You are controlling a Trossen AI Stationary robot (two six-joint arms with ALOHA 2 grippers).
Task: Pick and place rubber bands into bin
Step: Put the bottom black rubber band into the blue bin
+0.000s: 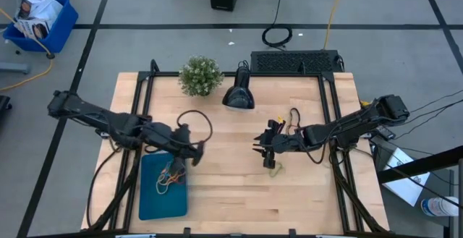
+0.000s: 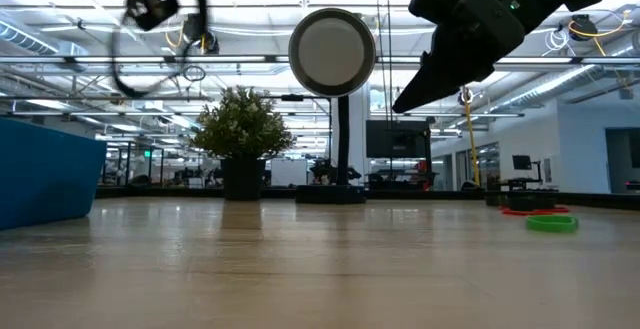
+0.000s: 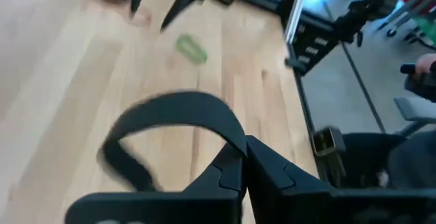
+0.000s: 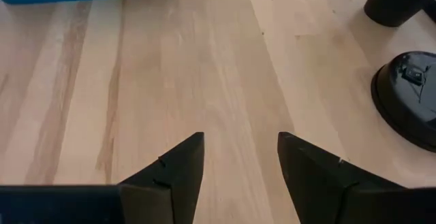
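Observation:
My left gripper (image 1: 194,150) hovers over the far right corner of the teal bin (image 1: 148,198) and is shut on a large dark rubber band (image 3: 170,125). That band stands out as a loop ahead of the fingers (image 1: 195,124). Several coloured rubber bands (image 1: 171,176) lie in the bin. My right gripper (image 4: 240,157) is open above bare wood at mid-table (image 1: 264,150), with nothing between its fingers. Just near of it a green rubber band (image 1: 273,169) lies flat on the table. In the low view a red band (image 2: 530,210) lies beside the green one (image 2: 552,223). My left gripper pinches the dark rubber band at one spot on its loop (image 3: 230,149) between its two shut fingers. The fingers come slanting down from the table's left. The rest of the loop arches out beyond the fingertips, lifted clear of the table and the bin.
A potted plant (image 1: 200,75) and a black lamp (image 1: 238,93) stand at the table's far edge. A black keyboard-like box (image 1: 296,61) sits at the far right. Bare wood lies between the two grippers and along the near edge.

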